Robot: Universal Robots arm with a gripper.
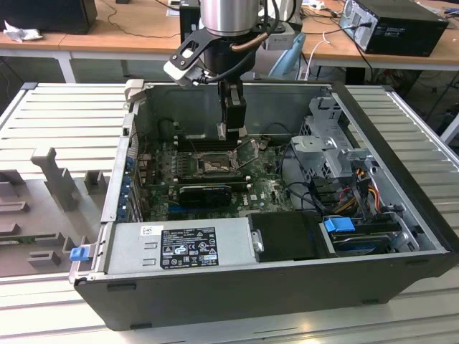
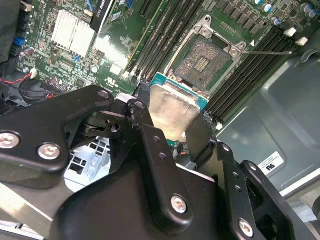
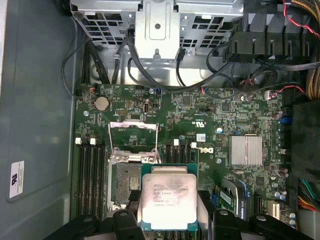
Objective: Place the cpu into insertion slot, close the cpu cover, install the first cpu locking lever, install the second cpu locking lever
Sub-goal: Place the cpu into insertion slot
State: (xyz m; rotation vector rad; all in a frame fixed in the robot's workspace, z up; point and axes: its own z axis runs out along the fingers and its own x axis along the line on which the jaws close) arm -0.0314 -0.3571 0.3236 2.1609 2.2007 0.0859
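Inside the open case (image 1: 215, 294), the arm (image 1: 228, 16) hangs upright, tool (image 1: 232, 133) pinching the cpu (image 3: 167, 197).

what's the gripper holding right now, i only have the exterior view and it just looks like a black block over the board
Observer: The cpu. In both wrist views the gripper clamps it by two opposite edges, silver face showing.
Operator: is it in the slot
Observer: No. In the second wrist view the insertion slot is bare, its contacts exposed, and the cpu is held clear of it.
Operator: cover out of the way
Observer: Yes. In the first wrist view the cpu cover is swung open, off the insertion slot.
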